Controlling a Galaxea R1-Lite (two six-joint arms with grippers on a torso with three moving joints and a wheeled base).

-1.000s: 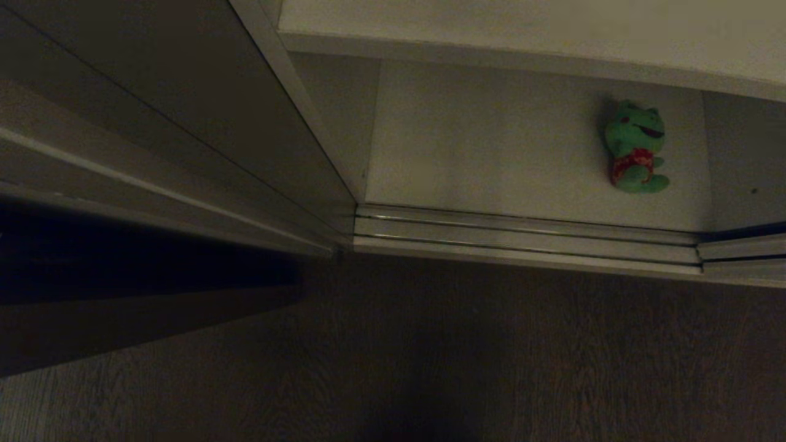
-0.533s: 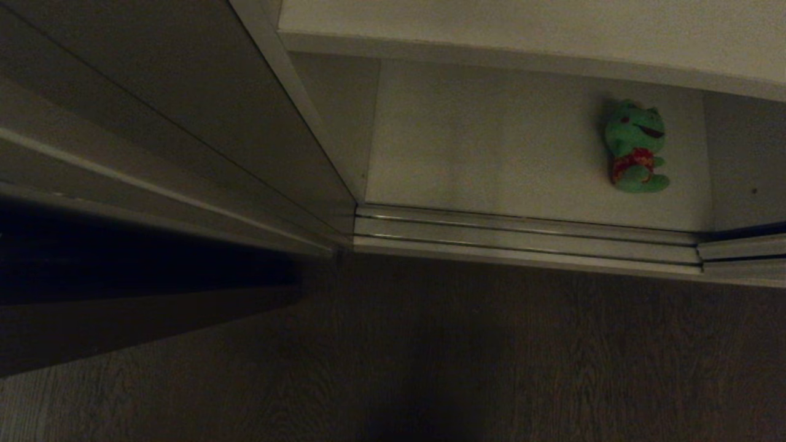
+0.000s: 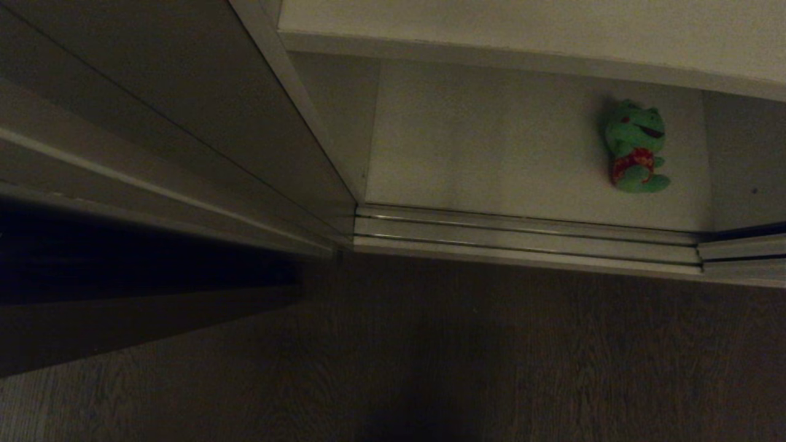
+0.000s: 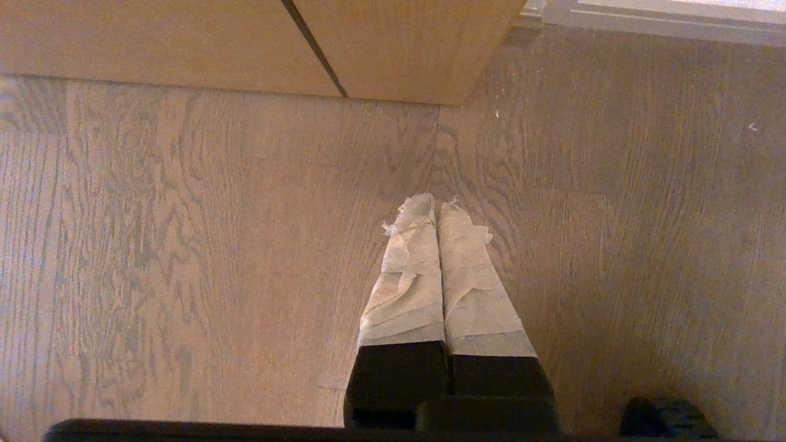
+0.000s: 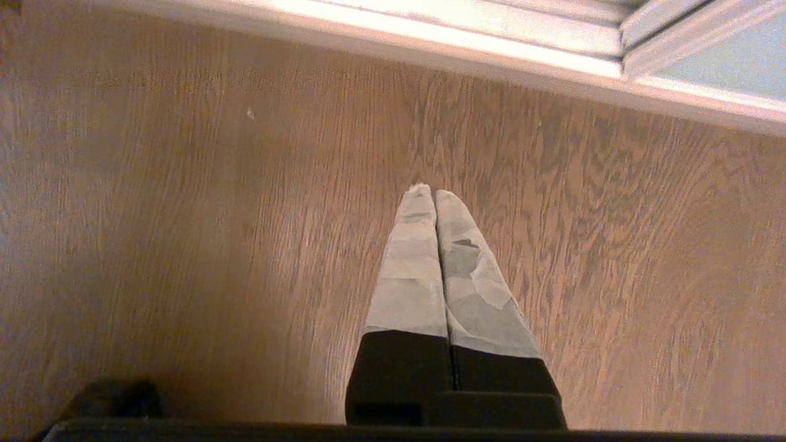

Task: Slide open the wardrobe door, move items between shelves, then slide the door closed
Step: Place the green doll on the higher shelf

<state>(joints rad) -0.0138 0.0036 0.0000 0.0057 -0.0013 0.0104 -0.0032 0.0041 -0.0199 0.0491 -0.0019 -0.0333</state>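
The wardrobe stands open in front of me. A green frog plush (image 3: pixel 635 147) with red markings lies on the low white shelf (image 3: pixel 491 153), towards its right side. Another white shelf (image 3: pixel 522 24) runs above it. The sliding wardrobe door (image 3: pixel 184 104), a grey-green panel with a thin pale frame, stands left of the opening. Neither arm shows in the head view. My left gripper (image 4: pixel 435 205) and right gripper (image 5: pixel 430 193) both hang over the wooden floor, shut, tape-wrapped fingers pressed together with nothing between them. The bear is out of view.
A double metal floor track (image 3: pixel 522 236) runs along the front of the opening. A second framed panel (image 5: pixel 731 61) begins at the track's right end. Dark wooden panelling (image 3: pixel 123 325) juts out at the left. Wooden floor (image 3: pixel 491 356) lies between me and the wardrobe.
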